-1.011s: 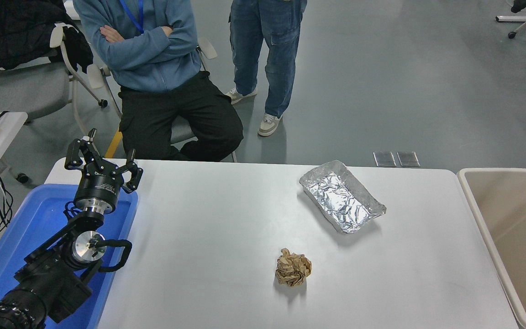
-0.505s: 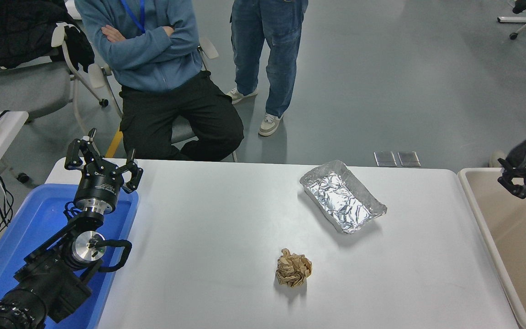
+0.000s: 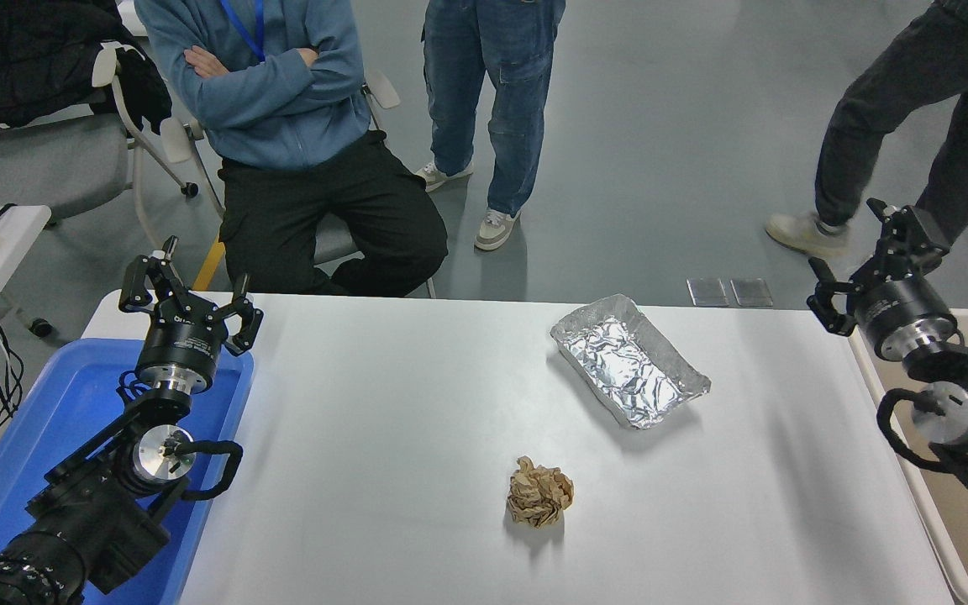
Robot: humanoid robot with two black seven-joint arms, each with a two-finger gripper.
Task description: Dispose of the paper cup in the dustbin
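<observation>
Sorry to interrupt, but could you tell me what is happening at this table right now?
Neither arm is holding anything. The right claw, fingers spread and empty, is raised over the far corner of the large beige plastic bin at the white table's right end. No paper cup is visible. A crumpled brown paper ball and a crinkled silver foil tray lie untouched. The left claw is parked, open, over the blue plastic tray. People wait at the far side.

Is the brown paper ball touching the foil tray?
Apart. The head view shows the paper ball nearer the camera than the foil tray, with a clear strip of bare white table between them.
</observation>
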